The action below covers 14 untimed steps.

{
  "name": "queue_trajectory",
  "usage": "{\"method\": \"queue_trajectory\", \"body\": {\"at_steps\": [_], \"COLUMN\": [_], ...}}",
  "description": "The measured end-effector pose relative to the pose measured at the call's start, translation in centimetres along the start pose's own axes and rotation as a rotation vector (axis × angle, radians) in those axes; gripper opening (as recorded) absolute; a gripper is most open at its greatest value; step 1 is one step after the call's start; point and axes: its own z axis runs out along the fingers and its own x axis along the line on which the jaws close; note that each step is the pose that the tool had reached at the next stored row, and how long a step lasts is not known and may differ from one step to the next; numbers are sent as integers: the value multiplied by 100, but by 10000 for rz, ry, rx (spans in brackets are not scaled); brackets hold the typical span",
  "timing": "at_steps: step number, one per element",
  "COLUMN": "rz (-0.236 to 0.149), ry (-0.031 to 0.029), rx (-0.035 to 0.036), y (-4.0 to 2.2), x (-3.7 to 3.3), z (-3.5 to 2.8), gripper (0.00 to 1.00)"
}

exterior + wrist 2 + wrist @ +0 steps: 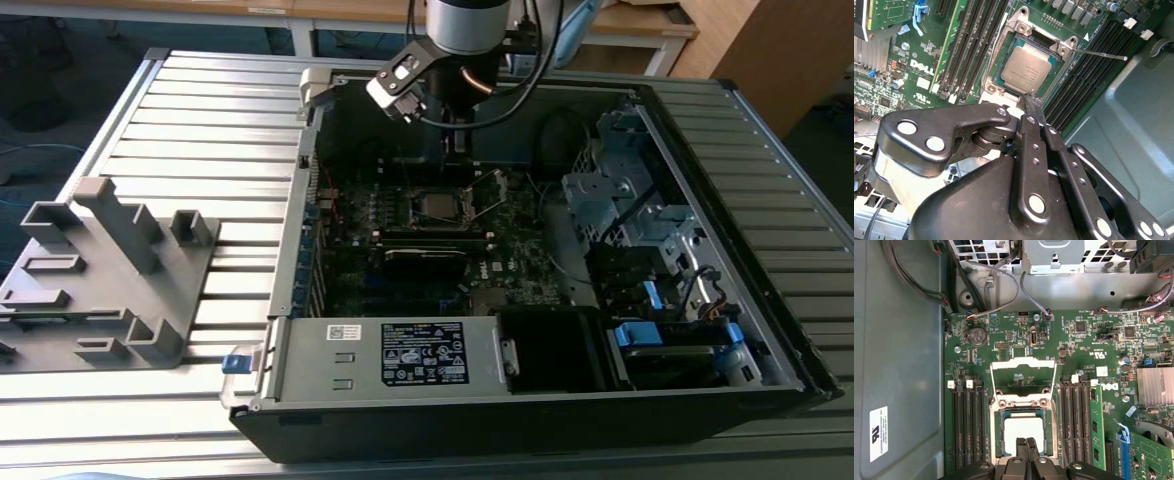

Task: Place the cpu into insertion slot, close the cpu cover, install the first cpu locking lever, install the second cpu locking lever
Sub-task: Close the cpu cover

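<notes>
Leftmost in the exterior view, a grey moulded plastic fixture [107, 270] standing on a slatted grey metal table [214, 110]. Next, rightward, an open black computer case [534, 440], with a silver power supply box [387, 355] at its near edge and a green motherboard [400, 235] across its floor.

Near the board's middle, the small flat square cpu [434, 206] [1026, 70] [1024, 432] with its dull grey metal top, seated flat in the metal-framed socket [1024, 400], not gripped. Hanging over the socket's far side, the black two-fingered gripper [458, 150], pinched closed and carrying nothing. Farther to the exterior view's right, a metal drive cage with blue plastic tabs [654, 300].

In the first wrist view, long black memory slots [966, 425] on both sides of the socket. Beyond it, the thin silvery square-framed cpu cover [1024, 361], swung open and off the chip. Gripper tip [1026, 441] right at the cpu's edge; touching or apart, cannot tell.

In the second wrist view, gripper tip [1033, 100] just beside the socket's corner. Past the socket, a thin straight metal locking lever [1101, 54], sticking out free and unlatched.
</notes>
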Motion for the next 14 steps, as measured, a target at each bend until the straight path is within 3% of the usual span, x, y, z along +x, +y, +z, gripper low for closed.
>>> {"method": "queue_trajectory", "body": {"at_steps": [10, 14], "rz": [1, 3], "ry": [1, 2], "rx": [-1, 0], "y": [23, 76], "x": [1, 4], "z": [1, 4], "gripper": [10, 10]}}
